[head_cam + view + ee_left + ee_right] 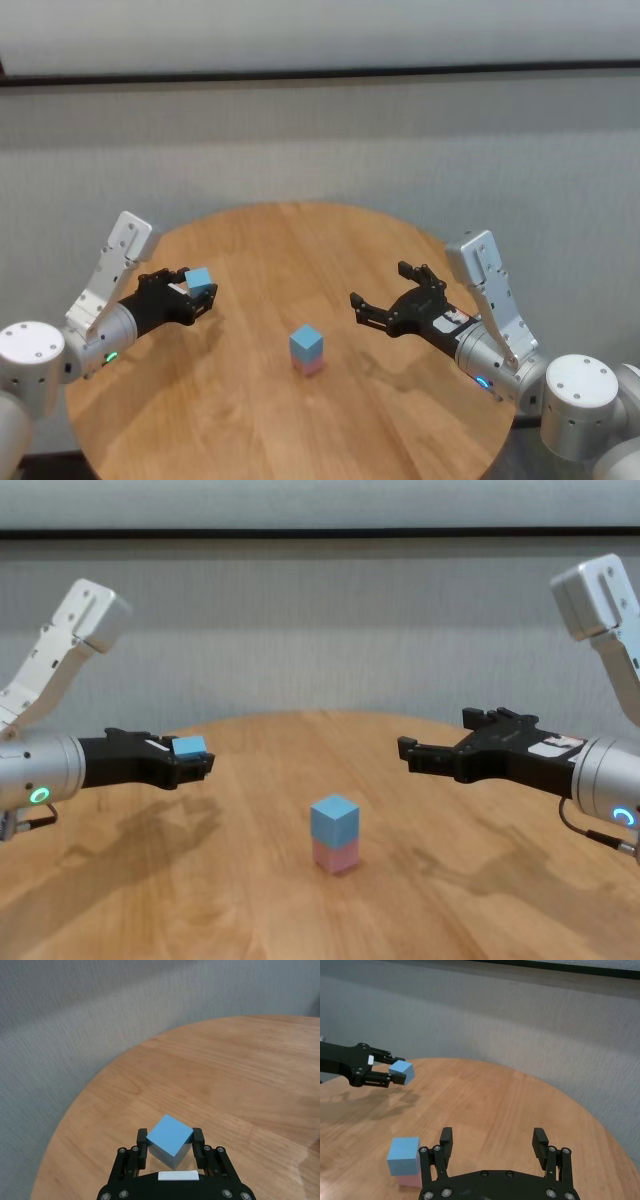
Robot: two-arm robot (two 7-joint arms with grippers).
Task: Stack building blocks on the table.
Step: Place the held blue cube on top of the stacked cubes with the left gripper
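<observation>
A light blue block (pixel 306 341) sits on a pale pink block (pixel 310 366) near the middle of the round wooden table (pixel 250 430); the same pair shows as blue block (pixel 334 820) on pink block (pixel 336 856). My left gripper (pixel 199 290) hovers above the table's left side, shut on a second light blue block (pixel 170 1138), also seen in the chest view as a blue block (pixel 188 746). My right gripper (pixel 385 297) hangs open and empty to the right of the stack, above the wood.
The table edge (pixel 75 1110) curves close under the left gripper, with a grey wall (pixel 320 140) behind. Bare wood lies between each gripper and the stack.
</observation>
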